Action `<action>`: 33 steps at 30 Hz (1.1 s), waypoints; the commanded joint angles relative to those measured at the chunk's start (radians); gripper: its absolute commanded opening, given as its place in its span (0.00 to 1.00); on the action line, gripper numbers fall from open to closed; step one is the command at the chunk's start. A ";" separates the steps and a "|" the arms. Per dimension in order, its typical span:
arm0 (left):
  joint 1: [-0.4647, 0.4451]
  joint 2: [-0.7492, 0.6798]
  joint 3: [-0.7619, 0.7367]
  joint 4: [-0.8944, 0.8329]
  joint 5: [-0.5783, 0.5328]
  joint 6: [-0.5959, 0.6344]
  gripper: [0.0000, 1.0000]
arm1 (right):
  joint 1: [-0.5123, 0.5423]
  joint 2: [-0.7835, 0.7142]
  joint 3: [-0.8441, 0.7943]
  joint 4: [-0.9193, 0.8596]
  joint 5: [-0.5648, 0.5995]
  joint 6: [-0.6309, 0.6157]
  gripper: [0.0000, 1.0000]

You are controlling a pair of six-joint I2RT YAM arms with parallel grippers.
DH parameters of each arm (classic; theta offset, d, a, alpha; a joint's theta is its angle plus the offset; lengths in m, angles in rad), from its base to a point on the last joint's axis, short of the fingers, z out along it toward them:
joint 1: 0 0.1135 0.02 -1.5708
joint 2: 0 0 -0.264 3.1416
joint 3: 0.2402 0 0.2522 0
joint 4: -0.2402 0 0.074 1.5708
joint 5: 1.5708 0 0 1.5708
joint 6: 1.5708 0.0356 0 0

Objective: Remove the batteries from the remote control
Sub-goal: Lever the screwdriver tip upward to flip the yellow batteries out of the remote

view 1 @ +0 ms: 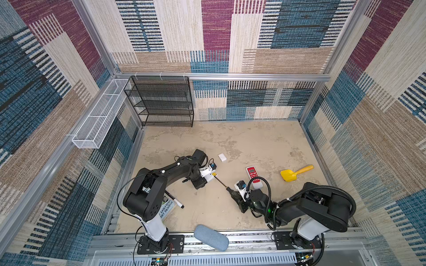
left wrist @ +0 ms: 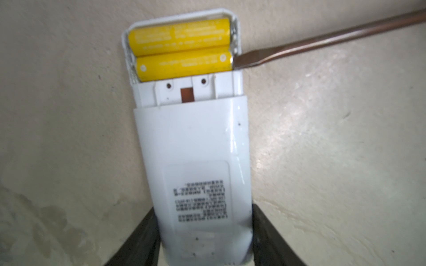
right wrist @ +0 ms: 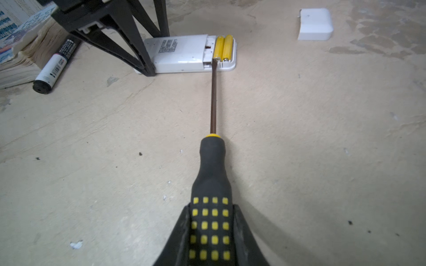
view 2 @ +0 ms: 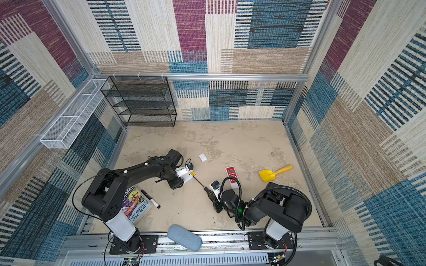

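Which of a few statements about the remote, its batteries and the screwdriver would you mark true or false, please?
1. The left gripper grips the white remote. True.
2. The battery compartment is empty. False: two yellow batteries lie in it.
3. The right gripper is shut on the screwdriver. True.
4. The screwdriver's tip rests on the loose cover. False: it meets one battery's end; the cover lies apart on the table.

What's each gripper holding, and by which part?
The left gripper holds the white remote by its label end, away from the batteries; the right gripper holds the screwdriver by its handle.
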 commanded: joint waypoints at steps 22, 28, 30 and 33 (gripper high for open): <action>-0.010 0.032 -0.006 -0.152 0.220 0.077 0.56 | 0.035 -0.005 -0.003 0.136 0.218 -0.026 0.00; -0.009 0.038 -0.001 -0.153 0.211 0.073 0.56 | 0.037 0.011 0.008 0.121 0.205 -0.028 0.00; -0.009 0.040 0.001 -0.154 0.204 0.070 0.56 | 0.037 0.017 0.011 0.119 0.201 -0.027 0.00; -0.009 0.045 0.002 -0.154 0.198 0.068 0.55 | 0.037 0.014 0.011 0.119 0.201 -0.029 0.00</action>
